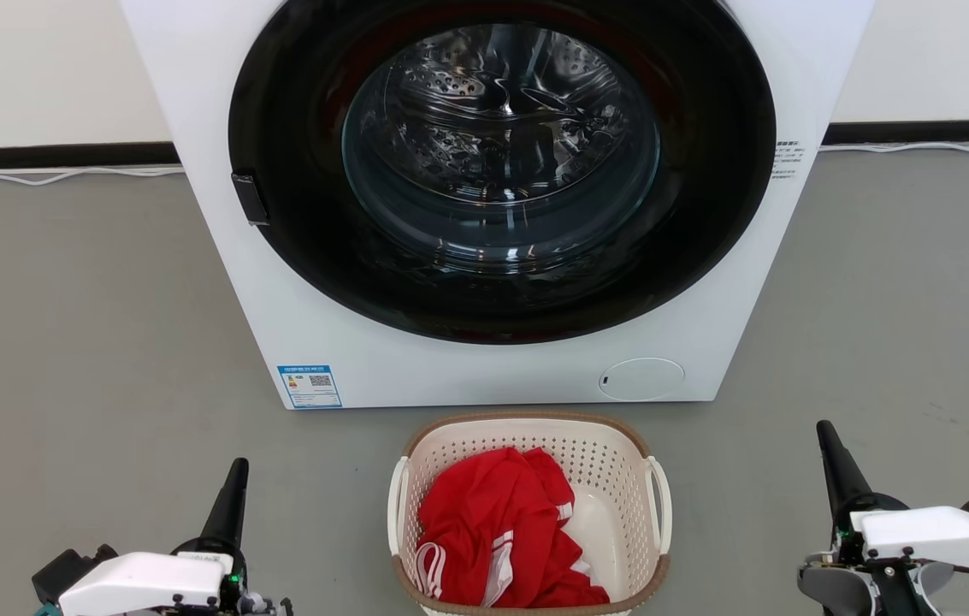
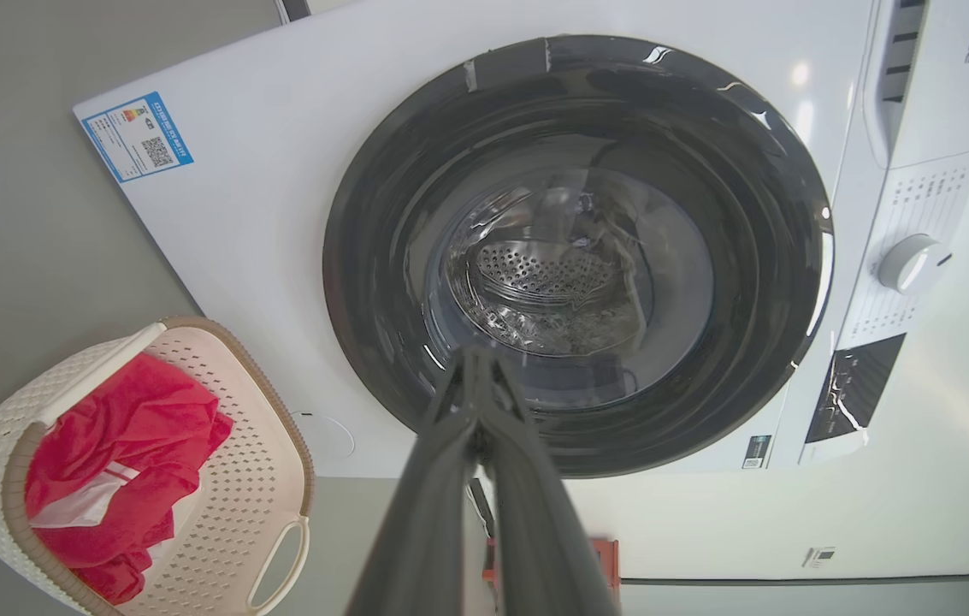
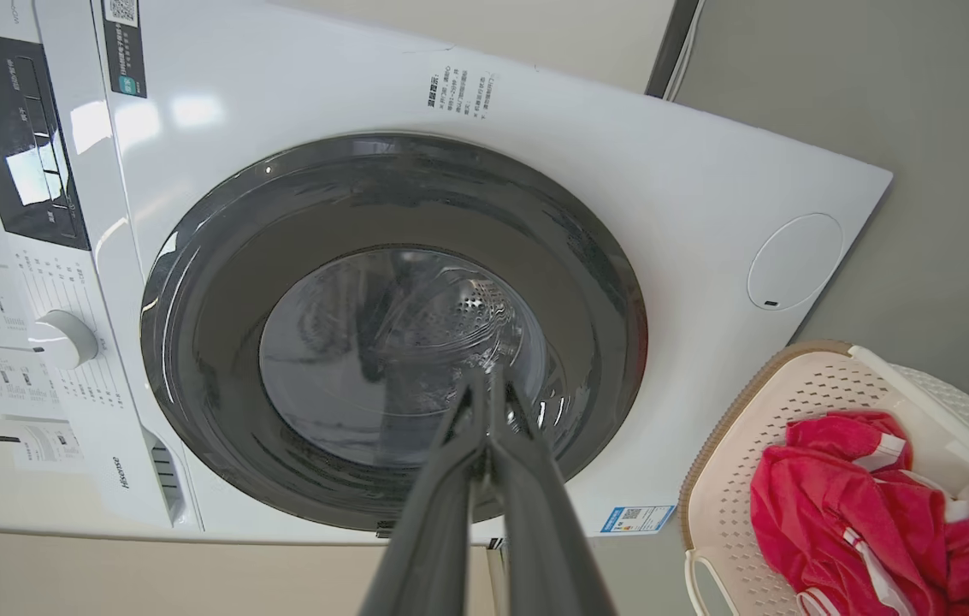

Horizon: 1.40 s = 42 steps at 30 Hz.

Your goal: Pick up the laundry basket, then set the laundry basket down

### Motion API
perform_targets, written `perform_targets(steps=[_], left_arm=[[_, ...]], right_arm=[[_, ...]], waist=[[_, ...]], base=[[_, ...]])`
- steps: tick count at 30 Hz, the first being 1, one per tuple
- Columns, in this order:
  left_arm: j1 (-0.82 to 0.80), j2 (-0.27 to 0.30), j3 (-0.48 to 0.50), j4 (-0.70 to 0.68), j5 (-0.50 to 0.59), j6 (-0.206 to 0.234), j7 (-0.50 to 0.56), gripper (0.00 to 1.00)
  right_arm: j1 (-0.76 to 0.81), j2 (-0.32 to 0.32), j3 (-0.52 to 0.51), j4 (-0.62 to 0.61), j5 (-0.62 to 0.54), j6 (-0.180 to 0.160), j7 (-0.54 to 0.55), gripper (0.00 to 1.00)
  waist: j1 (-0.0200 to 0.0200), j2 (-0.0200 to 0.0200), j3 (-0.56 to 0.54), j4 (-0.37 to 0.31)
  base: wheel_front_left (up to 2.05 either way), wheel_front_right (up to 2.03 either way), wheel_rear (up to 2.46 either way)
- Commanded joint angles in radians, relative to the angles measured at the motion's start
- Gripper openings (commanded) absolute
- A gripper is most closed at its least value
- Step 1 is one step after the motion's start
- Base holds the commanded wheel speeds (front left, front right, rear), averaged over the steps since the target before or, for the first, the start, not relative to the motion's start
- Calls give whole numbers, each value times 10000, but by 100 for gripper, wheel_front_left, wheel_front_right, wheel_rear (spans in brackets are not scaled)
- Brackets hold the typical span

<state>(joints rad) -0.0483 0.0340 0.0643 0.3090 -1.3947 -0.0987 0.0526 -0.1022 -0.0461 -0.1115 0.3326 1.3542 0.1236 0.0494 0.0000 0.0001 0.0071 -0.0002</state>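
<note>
Sitting on the grey floor (image 1: 108, 342) just in front of the washing machine (image 1: 450, 376), the laundry basket (image 1: 604, 458) is upright and level, roughly midway between the two arms. A red garment (image 1: 493, 522) is heaped in it, more toward the robot's left. The left gripper (image 1: 238, 469) and the right gripper (image 1: 829, 441) are held up high on either side, well apart from the basket. In each wrist view the fingers (image 2: 441, 496) are pressed together to a point, holding nothing. From where I stand this could as well be a basket waiting to be lifted as one already put back on the floor; nothing about it tells me which. For any handling of it, I'd note that the two white loop handles (image 1: 397, 505) stand at its left and right sides. It looks made for a hold on both at once, kept level, since the cloth sits off-centre and light plastic would likely tip easily. It is also near the machine's front, so there is little room forward.
</note>
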Motion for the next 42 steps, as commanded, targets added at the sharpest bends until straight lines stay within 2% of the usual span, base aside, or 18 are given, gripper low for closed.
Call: perform_targets(steps=[1,19,42], left_arm=[[-527,137,304,-361,-346,-176,97,0],[-597,161,491,-628,-2096,-317,595,0],[-598,162,495,-636,-2139,-320,606,0]], right_arm=[[-106,-40,138,-412,388,64,137,0],[-58,-41,-16,-867,2496,71,624,0],[-57,-41,-20,-878,2547,71,636,0]], waist=[[0,-1,-3,0],[0,-1,-39,2],[0,-1,-40,2]], base=[[0,0,0],[0,0,0],[0,0,0]])
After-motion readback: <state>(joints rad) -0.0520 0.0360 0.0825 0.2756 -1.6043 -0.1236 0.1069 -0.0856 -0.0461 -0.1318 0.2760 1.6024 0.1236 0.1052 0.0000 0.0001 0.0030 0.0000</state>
